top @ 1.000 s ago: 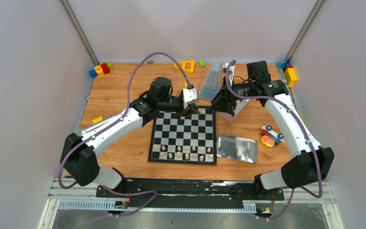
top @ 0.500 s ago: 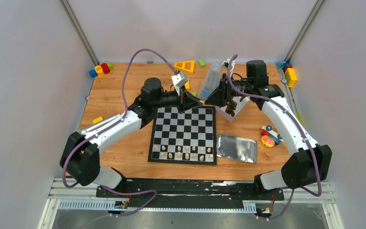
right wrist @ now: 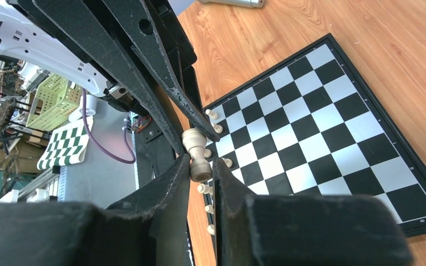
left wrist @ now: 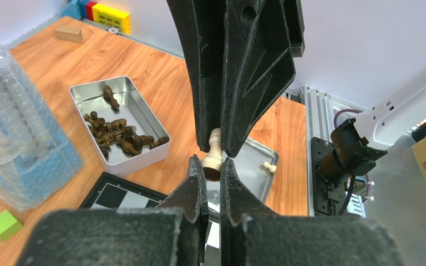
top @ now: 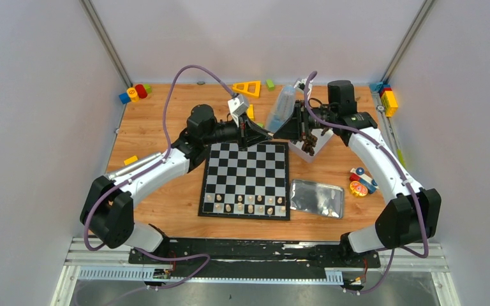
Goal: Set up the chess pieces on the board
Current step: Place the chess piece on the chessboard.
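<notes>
Right now the left tool (left wrist: 212,162) pinches one end of a small pale cream chess pawn (left wrist: 213,149), held in the air. The right tool (right wrist: 201,162) meets it tip to tip and looks pressed onto the pawn's other end, though the view is tight. Both tools hang about over the far rim of the flat black-and-white checkered chessboard (top: 245,169) on the wooden table (top: 159,127). More cream chessmen (right wrist: 213,115) line its edge farthest from them.
</notes>
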`<state>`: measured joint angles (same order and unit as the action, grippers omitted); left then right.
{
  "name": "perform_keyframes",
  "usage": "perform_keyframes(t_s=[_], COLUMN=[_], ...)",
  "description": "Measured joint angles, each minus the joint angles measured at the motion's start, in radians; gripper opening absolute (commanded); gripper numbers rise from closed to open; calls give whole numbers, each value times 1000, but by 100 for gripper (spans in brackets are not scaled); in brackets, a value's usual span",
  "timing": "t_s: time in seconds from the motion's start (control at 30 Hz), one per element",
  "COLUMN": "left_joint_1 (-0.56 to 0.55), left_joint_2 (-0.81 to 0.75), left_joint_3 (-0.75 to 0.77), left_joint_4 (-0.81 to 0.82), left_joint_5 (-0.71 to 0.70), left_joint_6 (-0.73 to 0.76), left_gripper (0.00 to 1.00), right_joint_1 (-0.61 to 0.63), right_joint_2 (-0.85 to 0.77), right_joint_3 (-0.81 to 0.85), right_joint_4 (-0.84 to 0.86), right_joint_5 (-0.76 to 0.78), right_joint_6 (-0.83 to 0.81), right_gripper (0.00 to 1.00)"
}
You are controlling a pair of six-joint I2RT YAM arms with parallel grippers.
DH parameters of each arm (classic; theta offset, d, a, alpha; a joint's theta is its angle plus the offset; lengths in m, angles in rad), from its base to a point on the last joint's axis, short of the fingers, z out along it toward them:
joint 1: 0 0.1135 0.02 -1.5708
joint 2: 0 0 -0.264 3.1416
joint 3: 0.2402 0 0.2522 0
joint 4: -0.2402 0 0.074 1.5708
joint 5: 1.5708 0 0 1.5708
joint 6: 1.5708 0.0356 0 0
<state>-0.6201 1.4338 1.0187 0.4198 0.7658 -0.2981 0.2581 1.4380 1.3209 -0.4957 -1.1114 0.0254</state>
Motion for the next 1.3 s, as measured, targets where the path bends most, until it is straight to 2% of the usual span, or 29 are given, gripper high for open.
perform_keyframes(t_s=[0.17, 0.23, 0.27, 0.3, 0.33, 0.37, 0.43, 0.5, 0.63, 0.8, 1.03, 1.1, 1.3], left_joint_1=[0, 0, 0, 0, 0, 0, 1, 9, 53, 200, 444, 505, 654], left_joint_2=[0, 0, 0, 0, 0, 0, -3, -13, -58, -145, -206, -209, -228], left_joint_3=[-6, -6, -6, -6, -6, -6, -6, -6, -2, 7, 99, 131, 147], left_joint_4=[13, 16, 17, 16, 13, 5, -22, -78, -225, -389, -644, -711, -844], left_joint_5=[4, 4, 4, 4, 3, 2, -3, -9, -19, -47, -138, -161, -213], left_joint_6=[-3, -3, -3, 0, 5, 14, 44, 84, 180, 272, 306, 309, 317], left_gripper=[3, 19, 33, 42, 58, 64, 84, 93, 100, 100, 100, 100, 100], right_joint_1=[-3, -4, -5, -5, -5, -4, -6, -7, -8, 54, 381, 475, 655], right_joint_2=[0, 0, 0, 0, 0, -2, -11, -30, -71, -84, -10, 61, 306], right_joint_3=[0, 0, 0, 0, 0, -2, -13, -23, -21, 37, 179, 248, 451], right_joint_4=[0, 0, 0, 0, 0, 1, 0, -11, -76, -233, -426, -473, -582], right_joint_5=[-11, -16, -17, -18, -20, -19, -13, 4, 47, 150, 409, 483, 649], right_joint_6=[-1, -1, -2, -2, -2, -7, -21, -44, -137, -281, -426, -454, -528], right_gripper=[2, 0, 0, 0, 0, 0, 0, 0, 0, 0, 0, 0, 0])
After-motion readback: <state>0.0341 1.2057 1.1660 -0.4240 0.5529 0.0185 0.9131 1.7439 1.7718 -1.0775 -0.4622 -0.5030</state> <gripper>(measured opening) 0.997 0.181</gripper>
